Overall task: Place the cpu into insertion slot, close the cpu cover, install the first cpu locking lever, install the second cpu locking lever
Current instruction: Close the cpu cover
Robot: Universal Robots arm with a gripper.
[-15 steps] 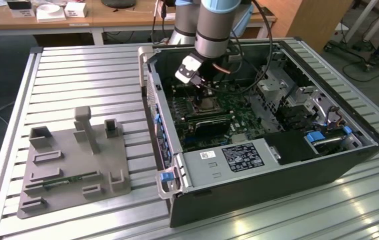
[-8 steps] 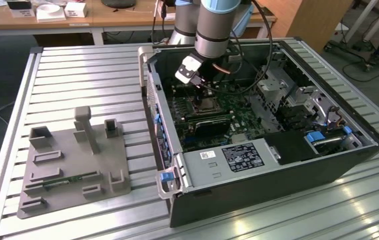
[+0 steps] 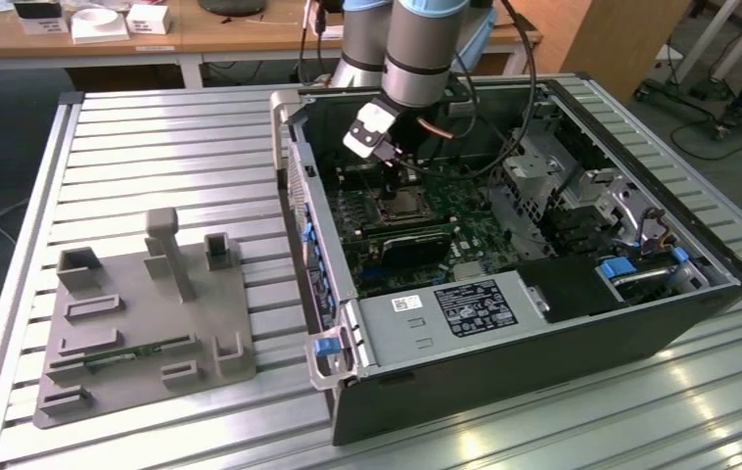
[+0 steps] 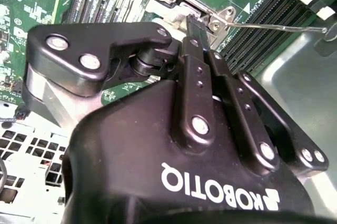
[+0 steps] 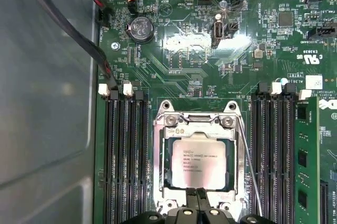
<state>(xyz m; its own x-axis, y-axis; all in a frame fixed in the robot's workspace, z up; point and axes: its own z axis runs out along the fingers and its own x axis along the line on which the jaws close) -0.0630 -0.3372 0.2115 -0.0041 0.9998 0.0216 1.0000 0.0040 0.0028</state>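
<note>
The gripper (image 5: 197,201) is closest. Its two black fingers are pressed together and hold nothing. The tips sit right at the near edge of the cover (image 5: 159,155) and hide that edge.

Just past them the cpu (image 5: 199,163) lies flat in the slot (image 5: 164,109), shiny side up. It is a rectangle, a little wider left to right than it is deep. Its sides line up with the long black memory slots (image 5: 124,155) close on both sides, which leave little room. The cover lies flat around the cpu like a frame.

A thin wire lever (image 5: 250,166) slants away from the slot. A green stick (image 5: 305,161) is cut off at the picture's edge.

Farther off the green board (image 5: 179,71) is more open, with a round battery (image 5: 140,28) and dark cables (image 5: 63,23).
</note>
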